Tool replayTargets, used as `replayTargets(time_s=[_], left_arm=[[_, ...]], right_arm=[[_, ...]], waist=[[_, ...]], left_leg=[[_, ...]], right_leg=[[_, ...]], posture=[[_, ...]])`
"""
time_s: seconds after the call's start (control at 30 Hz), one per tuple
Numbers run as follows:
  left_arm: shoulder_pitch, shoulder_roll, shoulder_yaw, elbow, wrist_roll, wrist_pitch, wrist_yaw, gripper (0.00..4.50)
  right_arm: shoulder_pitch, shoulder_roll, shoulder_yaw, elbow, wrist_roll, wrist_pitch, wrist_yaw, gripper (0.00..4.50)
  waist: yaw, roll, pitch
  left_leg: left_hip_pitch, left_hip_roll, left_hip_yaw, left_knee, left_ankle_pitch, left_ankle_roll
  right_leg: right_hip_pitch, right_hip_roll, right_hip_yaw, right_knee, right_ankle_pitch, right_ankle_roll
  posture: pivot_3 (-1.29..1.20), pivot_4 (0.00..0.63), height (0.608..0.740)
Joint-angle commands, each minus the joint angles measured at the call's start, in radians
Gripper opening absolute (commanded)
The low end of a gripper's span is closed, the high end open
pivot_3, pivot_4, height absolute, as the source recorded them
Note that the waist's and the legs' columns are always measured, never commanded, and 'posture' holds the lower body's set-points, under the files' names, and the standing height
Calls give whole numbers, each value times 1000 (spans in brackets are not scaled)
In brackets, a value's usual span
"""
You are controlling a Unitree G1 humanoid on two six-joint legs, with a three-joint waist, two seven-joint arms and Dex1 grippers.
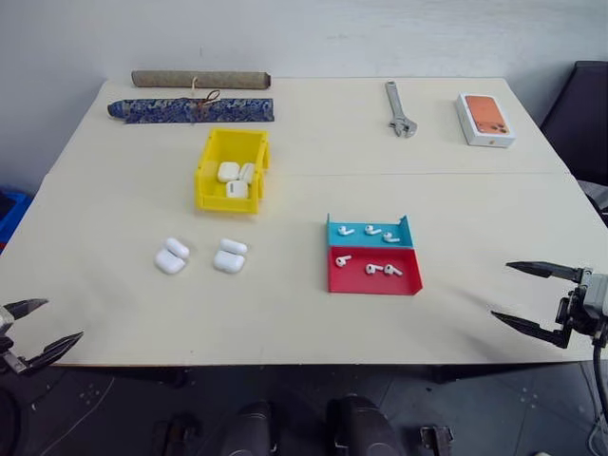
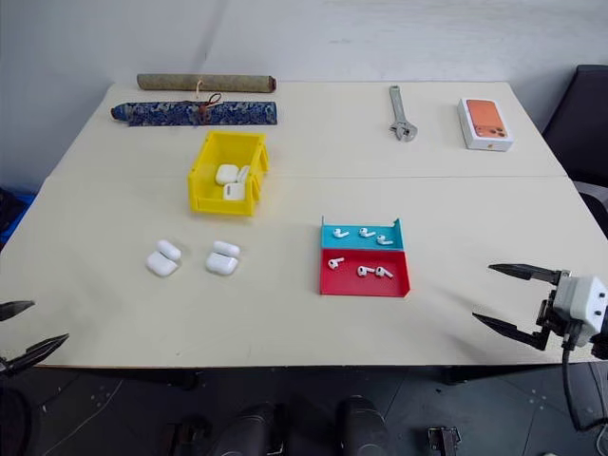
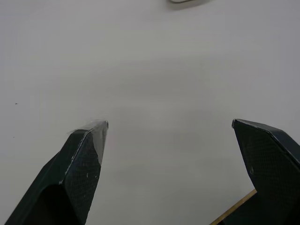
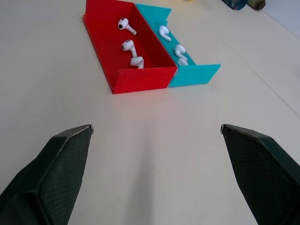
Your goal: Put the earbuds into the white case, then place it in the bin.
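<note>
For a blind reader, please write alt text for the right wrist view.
A red tray holding three white earbuds sits against a blue tray with three more, on a pale table. The open right end effector is apart from them.

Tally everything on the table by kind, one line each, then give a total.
Earbuds in the blue tray: 3
Earbuds in the red tray: 3
White cases in the yellow bin: 3
Open white cases on the table: 2
Trays: 2
Yellow bin: 1
Rolled scrolls: 2
Wrench: 1
White box with orange front: 1
Total: 18
</note>
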Motion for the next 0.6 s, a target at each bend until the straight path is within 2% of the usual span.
replayTargets(time_s=[0.03, 0.17, 0.3, 0.37, 0.47, 0.6], left_arm=[[18, 1, 27, -31, -10, -15, 5, 4500], [43, -1, 48, -65, -30, 39, 9, 4500], [69, 2, 106, -77, -52, 155, 49, 4500], [97, 35, 136, -52, -14, 324, 128, 4500], [55, 69, 212, 17, -15, 475, 253, 4500], [106, 170, 229, -1, -69, 843, 177, 4500]], right_arm=[[-13, 10, 21, 3, 2, 1, 42, 4460], [-43, 35, 46, -18, 13, 8, 28, 4460], [-45, 94, 76, -165, 59, 108, -41, 4460], [-40, 147, 81, -275, 112, 172, -84, 4460], [-45, 226, 92, -406, 135, 190, -148, 4460], [-57, 319, 121, -506, 143, 141, -152, 4460]], waist=[[0, 0, 0], [1, 0, 0], [-2, 0, 0], [-6, 0, 0], [-6, 0, 0], [0, -5, 0]], left_leg=[[0, 0, 0, -1, 0, 0], [0, 0, 0, -1, 0, 0], [0, 0, 0, -2, 0, 0], [1, 0, 0, -2, 0, 0], [2, 1, 0, -4, 1, 0], [1, 1, 0, -4, 1, -1]], right_leg=[[0, 0, 0, 0, 0, 0], [0, 0, 0, 0, 0, 0], [0, 0, -1, 0, 0, 0], [0, 0, -1, 0, 0, 0], [0, 0, -1, 1, 0, 0], [-1, 0, -2, 1, 0, 0]], posture=[[0, 150, 740], [0, 150, 740], [0, 150, 740], [0, 150, 740], [0, 150, 740], [0, 150, 740]])
